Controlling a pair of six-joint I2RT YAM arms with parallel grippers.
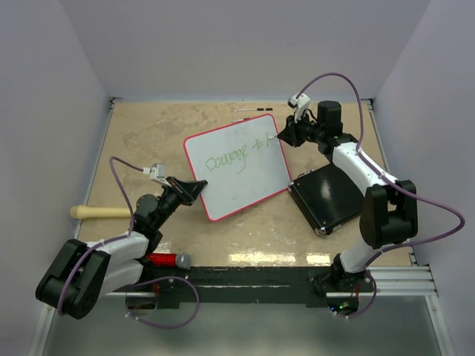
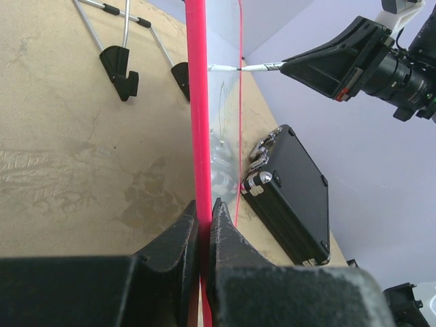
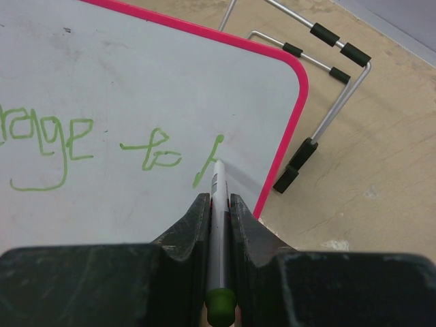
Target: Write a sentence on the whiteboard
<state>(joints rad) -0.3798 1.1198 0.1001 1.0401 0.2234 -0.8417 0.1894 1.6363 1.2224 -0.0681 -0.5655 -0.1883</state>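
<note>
**Sentence part-written; pen on board**

Left gripper (image 2: pixel 204 208): jaws narrow, clamped on the near-left rim of the whiteboard (image 1: pixel 245 185), steadying it; the board sits mid-table, turned at an angle, with its wire stand (image 3: pixel 327 102) showing past the far-right corner.

Writing (image 1: pixel 226 159): green, reading roughly "Courage to", followed by one fresh stroke.

Right gripper (image 3: pixel 218 201): jaws closed on a marker (image 3: pixel 216 225), tip touching the board at that stroke, close to the right rim.

Case (image 1: pixel 326 194): black, just right of the board; not involved.

Status, as judged: two words done, a third begun; the sentence is incomplete; little room is left on this line; the lower board is blank.
</note>
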